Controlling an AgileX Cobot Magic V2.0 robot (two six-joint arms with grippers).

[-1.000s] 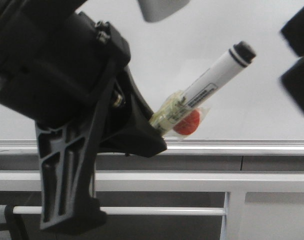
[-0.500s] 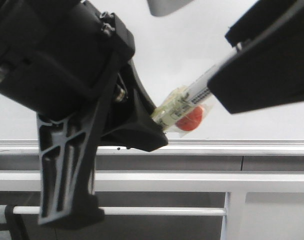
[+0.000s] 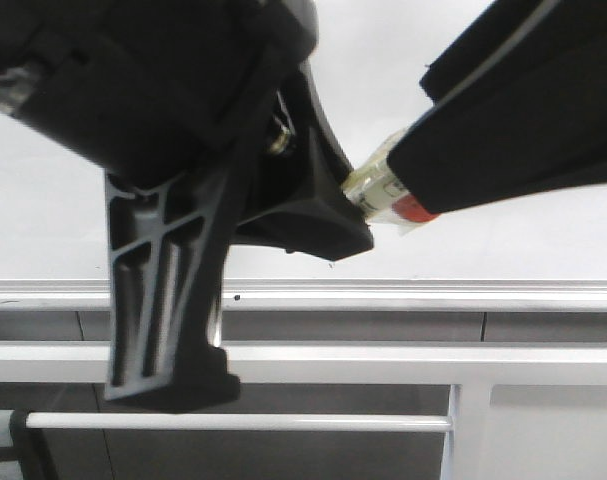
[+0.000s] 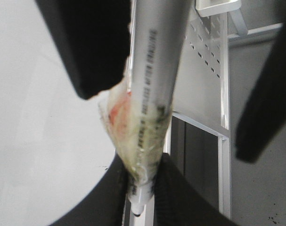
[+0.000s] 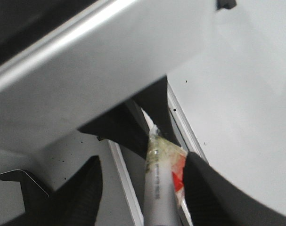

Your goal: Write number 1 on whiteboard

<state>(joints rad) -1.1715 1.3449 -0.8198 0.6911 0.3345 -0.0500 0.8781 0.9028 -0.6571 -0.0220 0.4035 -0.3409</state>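
The left gripper (image 3: 348, 215) pinches the lower end of a marker (image 4: 154, 70), its two dark fingers pressed against the pen's taped section; in the left wrist view the fingertips (image 4: 115, 188) close on either side of the narrow white end that pokes out below them. The right gripper (image 3: 423, 190) reaches in from the other side, with the marker's grey barrel running up between its black fingers (image 5: 199, 179). The fingers sit close to the barrel in the right wrist view, but I cannot tell whether they are actually squeezing it or only flanking it.

A lot is hidden. In the front view the two arms fill most of the picture, so only a short piece of the marker shows between them — a yellowish, wrinkled tape wrap (image 3: 375, 185) and a bit of red (image 3: 415, 208). The marker's upper end is covered by the right gripper. Print runs along the barrel in the left wrist view but is too blurred to read.

The whiteboard (image 3: 43, 215) stands behind both arms, pale grey-white and smooth, with a silver ledge (image 3: 483, 292) along its lower edge and a few tiny dark specks near that ledge. No stroke of the number 1 can be made out on the parts of the board that show. Grey horizontal rails (image 3: 363, 362) run below the ledge.
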